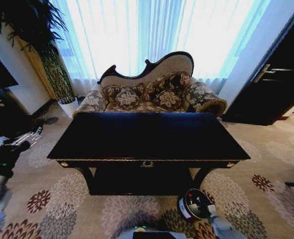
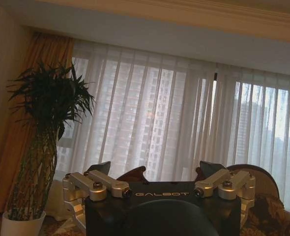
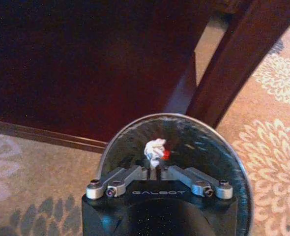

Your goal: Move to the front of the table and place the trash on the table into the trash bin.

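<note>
While my right gripper (image 3: 155, 169) hangs over the round dark bin (image 3: 233, 162) on the flowery carpet, its fingers pinch a small crumpled white tissue (image 3: 155, 150). My left gripper (image 2: 157, 179) waits up high, spread wide and holding nothing, left of the shiny black table (image 1: 147, 134).

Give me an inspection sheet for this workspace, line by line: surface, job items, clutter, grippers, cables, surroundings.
Surface: the table stands ahead of the robot; no litter seen on its glossy black top.
Job's things: the trash bin sits on the floor by the table's front right leg; a crumpled white tissue is held over its dark inside.
Clutter: nothing seen on the lower shelf.
Grippers: right gripper shut on the tissue above the bin; left gripper open, raised at the robot's left, facing the window.
Cables: nothing seen.
Surroundings: floral sofa behind the table, potted plant at left, sheer curtains, patterned carpet.
</note>
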Motion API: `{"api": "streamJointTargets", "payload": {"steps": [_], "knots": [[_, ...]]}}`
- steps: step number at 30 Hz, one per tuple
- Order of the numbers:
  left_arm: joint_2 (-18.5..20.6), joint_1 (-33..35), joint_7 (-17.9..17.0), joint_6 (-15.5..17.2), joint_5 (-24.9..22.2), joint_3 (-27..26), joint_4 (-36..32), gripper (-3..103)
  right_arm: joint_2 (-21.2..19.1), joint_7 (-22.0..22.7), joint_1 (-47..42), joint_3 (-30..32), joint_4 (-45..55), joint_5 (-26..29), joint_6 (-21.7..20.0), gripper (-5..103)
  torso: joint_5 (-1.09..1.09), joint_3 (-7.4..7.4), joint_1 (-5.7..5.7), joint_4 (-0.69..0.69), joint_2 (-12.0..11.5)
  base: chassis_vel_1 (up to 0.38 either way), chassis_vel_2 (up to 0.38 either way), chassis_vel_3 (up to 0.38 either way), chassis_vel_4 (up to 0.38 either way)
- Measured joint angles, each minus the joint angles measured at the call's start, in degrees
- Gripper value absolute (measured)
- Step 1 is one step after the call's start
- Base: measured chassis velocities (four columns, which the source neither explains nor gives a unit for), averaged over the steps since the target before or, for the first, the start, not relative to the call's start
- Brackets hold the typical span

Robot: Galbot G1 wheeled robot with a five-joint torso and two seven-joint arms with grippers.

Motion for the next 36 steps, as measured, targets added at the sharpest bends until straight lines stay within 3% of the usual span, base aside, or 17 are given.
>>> {"api": "streamJointTargets", "payload": {"steps": [5, 6, 9, 11, 14, 16, 20, 22, 23, 25, 32, 34, 36], "knots": [[-0.22, 0.23, -0.01, 0.07, -0.33, -0.34, -0.33, 100, 1.15, 0.65, 0.27, -0.47, 0.06, -0.39, 0.39, 33, 0.0, 0.0, 0.0, 0.01, -0.01, 0.0, 0.0, 0.0, 0.0], [-0.22, 0.23, -0.01, 0.07, -0.33, -0.34, -0.33, 100, 1.15, 0.65, 0.27, -0.47, 0.06, -0.39, 0.39, 33, 0.0, 0.0, 0.0, 0.01, -0.01, 0.0, 0.0, 0.0, 0.0], [-0.44, 0.24, -0.02, 0.09, -0.23, -0.02, -0.41, 100, 1.41, 0.21, -0.14, -0.34, 0.08, -1.08, 1.0, 49, 0.0, 0.0, 0.0, 0.01, 0.0, 0.0, 0.0, 0.0, 0.0], [-0.47, 0.22, -0.04, 0.1, -0.2, 0.08, -0.44, 100, 1.41, 0.07, -0.26, -0.25, 0.11, -1.17, 1.07, 49, -0.01, 0.0, 0.0, 0.01, 0.0, 0.0, 0.0, 0.0, 0.0], [-0.64, -0.09, -0.06, 0.14, -0.03, 0.68, -0.52, 100, 1.17, -1.22, -1.51, 0.45, 1.71, -1.27, 1.48, 66, 0.0, 0.0, 0.0, 0.01, 0.0, 0.0, 0.0, 0.0, 0.0], [-0.69, -0.24, -0.06, 0.16, 0.02, 0.88, -0.49, 100, 1.06, -1.94, -2.38, 0.86, 2.99, -1.27, 1.95, 66, -0.01, 0.0, 0.0, 0.01, 0.0, 0.0, 0.0, 0.0, 0.0], [-0.51, -1.18, -0.81, 0.5, 0.0, 2.12, 0.42, 100, 1.5, -2.65, -9.6, 1.36, 14.04, -0.83, 5.98, 88, 0.0, 0.0, 0.0, 0.0, 0.0, 0.0, 0.0, 0.0, 0.0], [-0.36, -1.45, -1.07, 0.63, 0.01, 2.48, 0.59, 100, 1.78, -2.75, -11.12, 1.36, 16.62, -0.92, 6.73, 88, 0.01, 0.0, 0.0, -0.02, 0.0, 0.0, 0.0, 0.0, 0.0], [-0.19, -1.9, -1.53, 0.98, 0.01, 3.18, 0.69, 100, 2.16, -3.08, -13.1, 1.47, 20.23, -1.69, 8.42, 93, 0.02, 0.0, 0.0, -0.01, 0.0, 0.0, 0.0, 0.0, 0.0], [-0.18, -2.36, -2.18, 1.52, 0.18, 4.43, 0.58, 100, 2.63, -5.18, -15.73, 2.31, 24.73, -3.9, 11.41, 99, -0.03, 0.0, 0.0, 0.02, 0.0, 0.0, 0.0, 0.0, 0.0], [-1.29, -3.05, -2.3, 1.72, 2.86, 8.42, 0.17, 100, 4.77, -12.71, -23.81, 5.2, 34.56, -4.56, 16.16, 100, 0.01, 0.0, 0.0, 0.0, 0.0, 0.0, 0.0, 0.0, 0.0], [-1.9, -3.43, -2.3, 1.72, 3.85, 10.09, -0.01, 100, 5.24, -16.98, -27.32, 6.91, 38.93, -3.82, 17.66, 100, 0.0, -0.01, -0.01, 0.01, 0.0, 0.0, 0.0, 0.0, 0.0], [-2.49, -3.95, -2.3, 1.72, 4.69, 11.74, -0.2, 100, 5.09, -24.68, -31.5, 8.99, 43.52, -2.68, 20.0, 100, -0.01, -0.01, 0.0, 0.0, 0.0, 0.0, 0.0, 0.0, 0.0]]}}
